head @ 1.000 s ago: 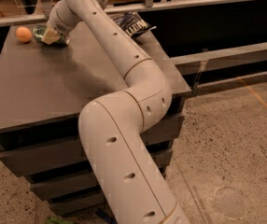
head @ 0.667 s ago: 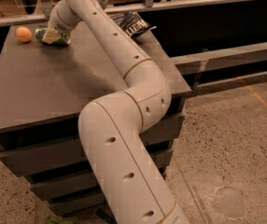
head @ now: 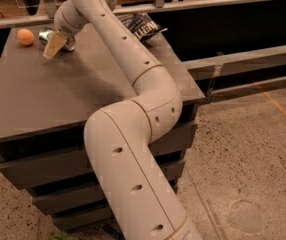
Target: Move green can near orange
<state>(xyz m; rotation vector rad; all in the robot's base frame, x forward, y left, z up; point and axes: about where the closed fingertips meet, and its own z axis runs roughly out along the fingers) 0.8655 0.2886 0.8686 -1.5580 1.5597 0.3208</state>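
At the bench (head: 58, 99) far-left corner, gripper (head: 54, 43) is at can (head: 45, 34); grip state cannot be told. Orange (head: 25, 36) lies near, toward left edge.

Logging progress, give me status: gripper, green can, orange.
Gripper at green can, far corner of table. Can close beside orange, not touching. Chip bag well aside, nothing between.

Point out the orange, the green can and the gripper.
orange (head: 25, 36): camera view, fruit's middle.
green can (head: 45, 34): camera view, label showing left of gripper.
gripper (head: 54, 44): camera view, its tip, in front of the can.
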